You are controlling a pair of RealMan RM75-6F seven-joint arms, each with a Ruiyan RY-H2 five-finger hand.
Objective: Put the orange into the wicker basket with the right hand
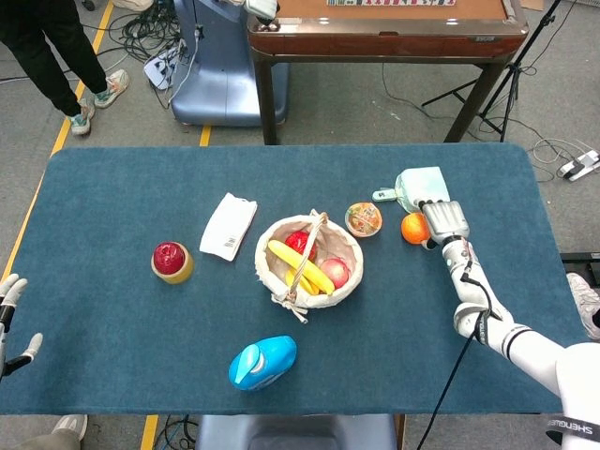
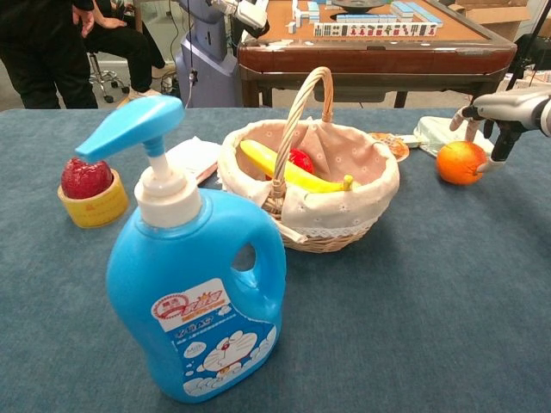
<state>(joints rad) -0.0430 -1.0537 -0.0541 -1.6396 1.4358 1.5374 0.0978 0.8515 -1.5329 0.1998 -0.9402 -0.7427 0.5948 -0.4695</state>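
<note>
Round, glossy orange (image 1: 413,228) beside the right robot hand (image 1: 446,220).

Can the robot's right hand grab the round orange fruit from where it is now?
Probably yes. The right hand is right beside the round orange fruit, fingers apart and holding nothing, and nothing sits between them on the blue table.

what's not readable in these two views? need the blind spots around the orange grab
- Right hand contact with the orange: head view shows the hand from above, beside the orange; touching or not, cannot tell.
- Chest view: the frame's right edge cuts the right hand; fingers only partly seen.
- Left hand: cut by the head view's left edge.
- Basket contents: wall and liner hide the lower fruit in chest view.
</note>
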